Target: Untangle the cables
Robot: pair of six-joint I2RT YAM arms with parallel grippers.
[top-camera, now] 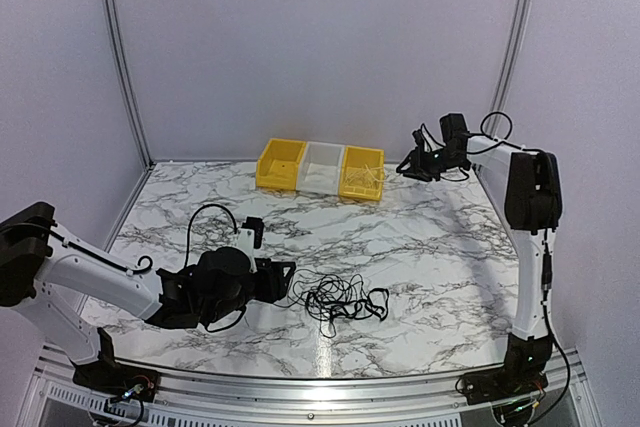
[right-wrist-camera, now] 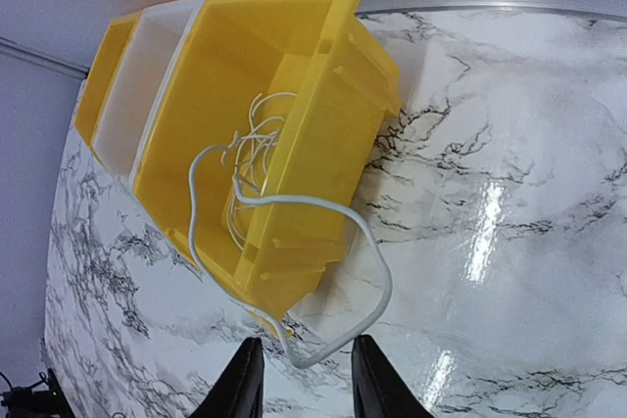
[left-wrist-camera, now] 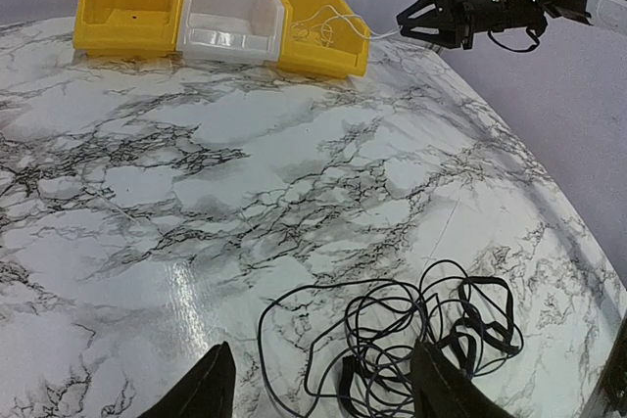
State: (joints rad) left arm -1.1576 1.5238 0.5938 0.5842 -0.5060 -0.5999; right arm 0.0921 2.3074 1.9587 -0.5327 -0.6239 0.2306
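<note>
The black cables [top-camera: 345,302] lie in a loose tangle on the marble table, at the front middle. In the left wrist view the cables [left-wrist-camera: 411,330] lie just ahead of my left gripper [left-wrist-camera: 323,349], partly between its fingers. My left gripper [top-camera: 288,277] is open, low and just left of the tangle. My right gripper [top-camera: 403,167] is open at the back right, beside the right yellow bin [top-camera: 362,172]. A thin white cable [right-wrist-camera: 377,261] trails out of that bin [right-wrist-camera: 294,134], and its loop end sits between the open fingers of my right gripper [right-wrist-camera: 307,345].
Three bins stand in a row at the back: a yellow bin [top-camera: 281,164], a white bin [top-camera: 324,167] and the right yellow one holding white cable. Pale walls close the table on three sides. A metal rail [top-camera: 300,387] runs along the near edge.
</note>
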